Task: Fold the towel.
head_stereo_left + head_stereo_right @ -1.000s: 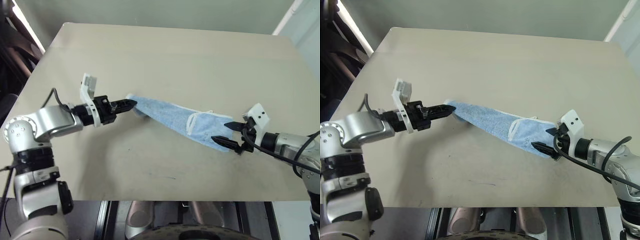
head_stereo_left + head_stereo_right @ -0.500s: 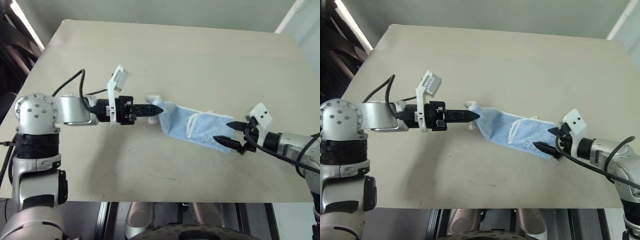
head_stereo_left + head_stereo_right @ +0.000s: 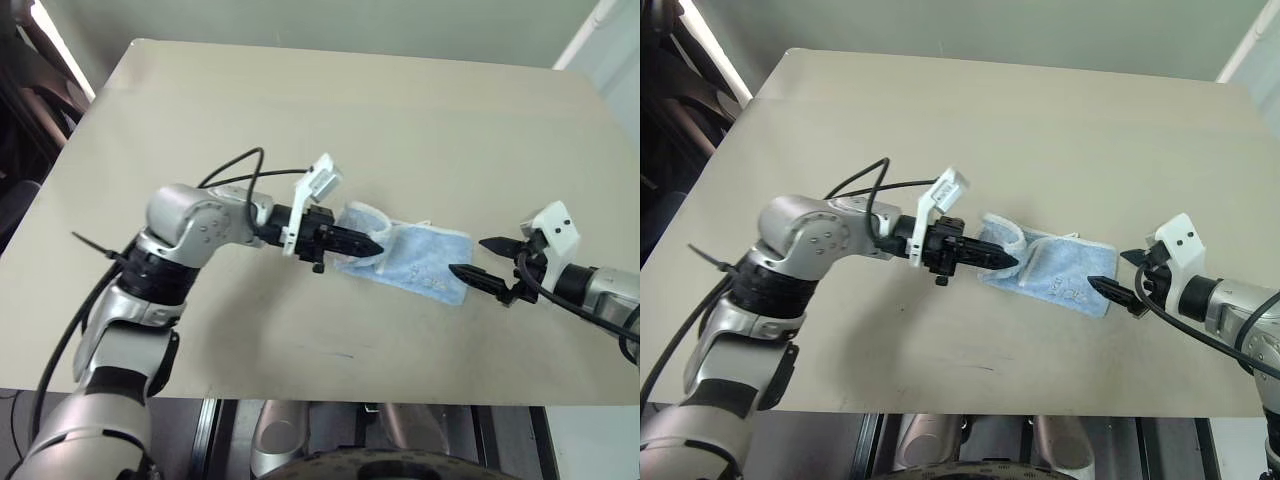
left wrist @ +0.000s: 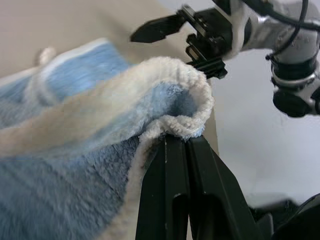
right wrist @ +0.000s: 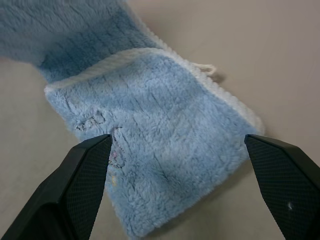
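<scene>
Near the middle of the frame on the table (image 3: 300,90), a white-edged fold of the towel (image 3: 420,262) is pinched between the closed fingers of the left gripper (image 3: 372,246), while the right gripper (image 3: 478,260) is held wide apart just beside the towel's right end, nothing being gripped.

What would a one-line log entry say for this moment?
left gripper: shut on towel edge, lifted over its other half | right gripper: open, beside towel end | table: towel partly folded

Left claw (image 3: 372,245) pinched closed — right claw (image 3: 476,257) spread wide.
</scene>
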### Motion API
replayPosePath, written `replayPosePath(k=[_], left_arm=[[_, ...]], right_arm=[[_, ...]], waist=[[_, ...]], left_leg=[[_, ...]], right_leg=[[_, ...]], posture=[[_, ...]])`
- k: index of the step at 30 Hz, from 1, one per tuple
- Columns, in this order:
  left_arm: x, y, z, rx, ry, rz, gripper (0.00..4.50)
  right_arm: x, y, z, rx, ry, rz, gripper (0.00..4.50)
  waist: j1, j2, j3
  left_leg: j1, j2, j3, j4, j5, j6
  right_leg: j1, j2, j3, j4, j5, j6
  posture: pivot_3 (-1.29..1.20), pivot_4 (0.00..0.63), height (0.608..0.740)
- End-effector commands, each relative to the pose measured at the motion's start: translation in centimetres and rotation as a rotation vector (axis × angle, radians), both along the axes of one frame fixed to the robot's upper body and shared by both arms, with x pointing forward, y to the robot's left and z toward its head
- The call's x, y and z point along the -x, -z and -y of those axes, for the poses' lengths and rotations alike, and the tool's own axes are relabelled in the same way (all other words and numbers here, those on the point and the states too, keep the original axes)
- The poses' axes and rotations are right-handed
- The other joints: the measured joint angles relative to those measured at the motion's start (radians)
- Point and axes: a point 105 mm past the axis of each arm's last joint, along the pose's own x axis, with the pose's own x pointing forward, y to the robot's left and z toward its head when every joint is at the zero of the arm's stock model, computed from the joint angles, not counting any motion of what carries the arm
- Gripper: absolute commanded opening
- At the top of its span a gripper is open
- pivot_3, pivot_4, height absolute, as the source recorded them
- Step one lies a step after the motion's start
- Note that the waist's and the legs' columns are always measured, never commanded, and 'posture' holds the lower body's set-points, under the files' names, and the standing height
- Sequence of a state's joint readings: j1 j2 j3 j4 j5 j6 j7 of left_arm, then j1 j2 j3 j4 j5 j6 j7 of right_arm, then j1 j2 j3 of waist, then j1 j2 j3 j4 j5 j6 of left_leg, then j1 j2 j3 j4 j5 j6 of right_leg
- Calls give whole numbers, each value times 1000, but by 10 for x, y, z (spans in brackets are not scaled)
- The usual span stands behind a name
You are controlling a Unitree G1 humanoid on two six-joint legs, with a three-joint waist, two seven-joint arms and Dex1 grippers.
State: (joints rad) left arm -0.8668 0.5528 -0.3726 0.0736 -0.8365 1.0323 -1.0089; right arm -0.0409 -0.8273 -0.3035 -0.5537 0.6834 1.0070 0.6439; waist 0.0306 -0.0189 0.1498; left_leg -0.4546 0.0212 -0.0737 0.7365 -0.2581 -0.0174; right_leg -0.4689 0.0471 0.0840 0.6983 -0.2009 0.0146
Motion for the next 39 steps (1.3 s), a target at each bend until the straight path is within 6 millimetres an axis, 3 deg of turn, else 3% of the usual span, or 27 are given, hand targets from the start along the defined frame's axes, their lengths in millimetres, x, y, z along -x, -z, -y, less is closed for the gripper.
replayPosePath(k=[1, 5, 15, 22, 32, 35, 39], left_arm=[[-6, -7, 16, 8, 73, 83, 56], [-12, -2, 31, -9, 144, 133, 56], [0, 18, 68, -8, 354, 207, 56], [-2, 28, 96, 18, 380, 238, 56], [2, 39, 116, 38, 407, 256, 56], [1, 37, 118, 59, 397, 222, 661], [0, 28, 121, 111, 382, 203, 2027]], right_arm=[[4, -13, 3, 11, 25, 54, 4500], [9, -15, 8, 10, 59, 63, 4500], [15, -17, 17, 14, 119, 79, 4500], [20, -16, 19, 15, 146, 78, 4500], [24, -19, 23, 21, 184, 85, 4500], [26, -20, 28, 27, 200, 85, 4500], [27, -21, 30, 30, 206, 87, 4500]], waist=[[2, 0, 0], [4, 0, 0], [9, 0, 0], [14, 2, -1], [16, 4, -2], [16, 4, -2], [17, 5, -3]], left_leg=[[0, 0, 0, 0, 0, 0], [-1, 0, 0, 1, 1, 2], [-1, 0, 0, 3, 1, 3], [-4, -1, 0, 9, -1, 8], [-8, -3, 1, 18, -3, 14], [-9, -4, 1, 19, -3, 15], [-10, -5, 1, 20, -3, 16]], right_leg=[[0, 0, 0, 0, 0, 0], [1, 0, 0, -1, 1, 3], [2, 0, 1, -1, 6, 13], [3, 0, 1, -2, 6, 14], [3, -1, 3, -2, 8, 16], [3, -2, 3, -2, 8, 17], [3, -2, 4, -2, 8, 17]], posture=[[0, 150, 697], [0, 150, 697], [0, 150, 697], [0, 150, 697], [0, 150, 697], [0, 150, 697], [0, 150, 697]])
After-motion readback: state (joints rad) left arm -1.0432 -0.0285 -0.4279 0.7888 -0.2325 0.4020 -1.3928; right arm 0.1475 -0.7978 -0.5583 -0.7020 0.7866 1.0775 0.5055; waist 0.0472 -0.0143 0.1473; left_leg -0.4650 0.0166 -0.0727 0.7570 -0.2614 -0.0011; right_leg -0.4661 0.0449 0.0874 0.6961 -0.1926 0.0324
